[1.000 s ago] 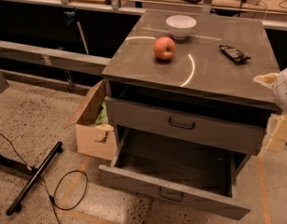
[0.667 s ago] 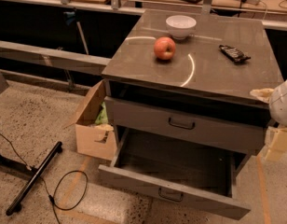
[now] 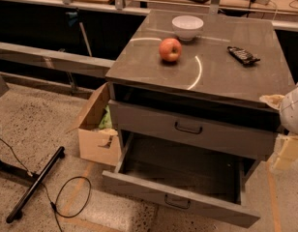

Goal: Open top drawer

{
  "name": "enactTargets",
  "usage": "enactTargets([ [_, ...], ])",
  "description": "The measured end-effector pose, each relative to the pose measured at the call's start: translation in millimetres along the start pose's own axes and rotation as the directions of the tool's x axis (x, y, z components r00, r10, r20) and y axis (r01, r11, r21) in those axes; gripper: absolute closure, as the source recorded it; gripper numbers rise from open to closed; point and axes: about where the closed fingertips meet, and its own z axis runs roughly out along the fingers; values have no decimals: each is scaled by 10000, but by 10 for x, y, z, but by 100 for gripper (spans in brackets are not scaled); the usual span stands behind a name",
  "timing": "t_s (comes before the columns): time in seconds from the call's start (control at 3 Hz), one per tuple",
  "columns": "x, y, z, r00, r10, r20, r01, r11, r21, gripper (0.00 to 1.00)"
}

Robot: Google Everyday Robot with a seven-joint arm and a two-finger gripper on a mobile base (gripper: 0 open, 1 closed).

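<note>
The top drawer [image 3: 154, 124] is a wide grey metal drawer with a small dark loop handle [image 3: 187, 128] at its centre. Its front stands a little forward of the cabinet top, with a dark gap above it. The matching lower drawer [image 3: 178, 197] is pulled far out and looks empty. My gripper [image 3: 288, 129] is a pale cream shape at the right edge of the view, beside the cabinet's front right corner. It is just above the level of the cabinet top, well to the right of the handle, and partly cut off by the frame.
On the cabinet top [image 3: 139, 62] sit a red apple [image 3: 170, 49], a white bowl [image 3: 187, 26] and a dark remote-like object [image 3: 243, 55]. An open cardboard box [image 3: 96, 134] stands at the cabinet's left. A black stand leg [image 3: 35, 185] and a cable [image 3: 71, 197] lie on the floor.
My gripper has come down along the cabinet's right corner, to just above the level of the top. The drawers and the objects have not moved.
</note>
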Motion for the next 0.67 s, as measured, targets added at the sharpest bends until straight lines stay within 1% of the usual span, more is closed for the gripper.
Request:
enactTargets([
  [0.33,11,108,214,9988,184,449,-184,9998,-21,0],
  [0.67,-35,219,483,9949,135,1001,-112,9997,-233,0],
])
